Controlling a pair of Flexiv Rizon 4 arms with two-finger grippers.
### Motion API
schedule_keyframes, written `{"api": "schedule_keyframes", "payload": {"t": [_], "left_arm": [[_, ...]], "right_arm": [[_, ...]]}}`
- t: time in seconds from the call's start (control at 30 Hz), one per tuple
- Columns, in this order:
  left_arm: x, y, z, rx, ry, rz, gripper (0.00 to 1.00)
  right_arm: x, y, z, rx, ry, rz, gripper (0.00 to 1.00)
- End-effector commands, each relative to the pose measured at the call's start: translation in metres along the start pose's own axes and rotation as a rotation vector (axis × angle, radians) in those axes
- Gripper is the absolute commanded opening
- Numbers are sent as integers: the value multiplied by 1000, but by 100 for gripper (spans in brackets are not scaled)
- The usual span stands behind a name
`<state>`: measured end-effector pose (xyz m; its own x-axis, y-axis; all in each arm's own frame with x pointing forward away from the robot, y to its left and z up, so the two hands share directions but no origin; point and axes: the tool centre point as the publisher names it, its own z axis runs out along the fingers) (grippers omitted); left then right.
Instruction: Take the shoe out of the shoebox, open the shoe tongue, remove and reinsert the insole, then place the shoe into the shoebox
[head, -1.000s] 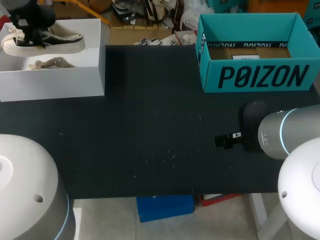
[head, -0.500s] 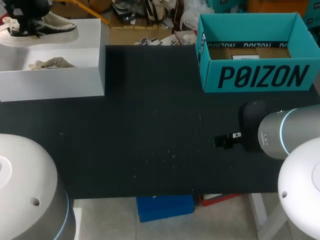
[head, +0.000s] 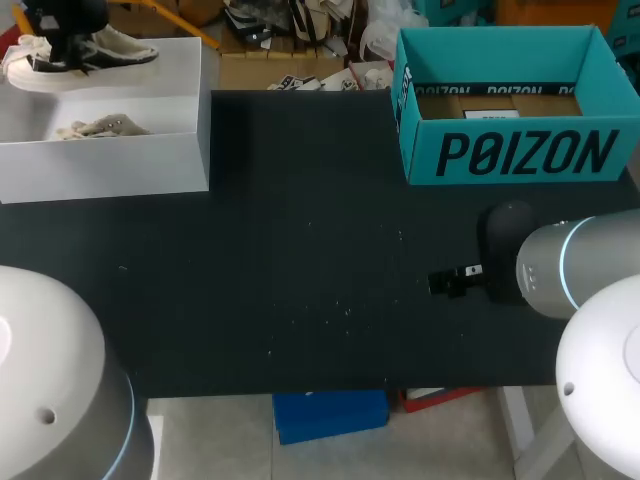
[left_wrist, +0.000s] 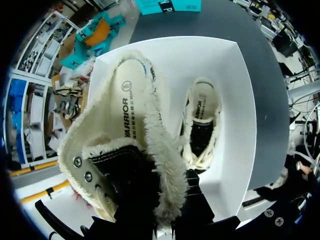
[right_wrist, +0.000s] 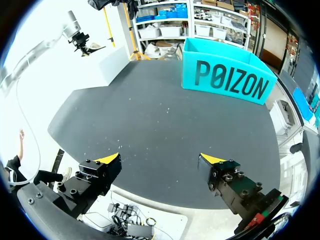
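- Nearest us, our right gripper (right_wrist: 160, 159) has not shifted over the last second; its yellow-tipped fingers are spread wide above the near edge of the black table (head: 300, 280), with nothing between them.
- At the far left, the shoe (left_wrist: 132, 125) has shifted since a second ago, still hanging above the white shoebox (head: 150, 150).
- Our left gripper (left_wrist: 164, 207) pinches the shoe's fleecy collar.
- The shoe is cream with a black tongue, metal eyelets and a pale insole showing inside.
- A second shoe (left_wrist: 200, 125) lies in the shoebox below it.
- A teal box (head: 520, 150) stands far right.
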<state>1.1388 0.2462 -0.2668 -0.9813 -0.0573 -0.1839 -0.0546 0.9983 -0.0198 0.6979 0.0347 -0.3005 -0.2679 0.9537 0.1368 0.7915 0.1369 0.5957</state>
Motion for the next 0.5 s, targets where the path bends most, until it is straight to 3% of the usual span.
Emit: {"api": "schedule_keyframes", "payload": {"t": [0.03, 0.5], "left_arm": [[-18, -3, 13, -1, 44, 5, 0], [-25, -8, 45, -9, 69, 15, 0]], "right_arm": [[1, -1, 1, -4, -1, 1, 100], [1, -1, 1, -4, -1, 1, 100]]}}
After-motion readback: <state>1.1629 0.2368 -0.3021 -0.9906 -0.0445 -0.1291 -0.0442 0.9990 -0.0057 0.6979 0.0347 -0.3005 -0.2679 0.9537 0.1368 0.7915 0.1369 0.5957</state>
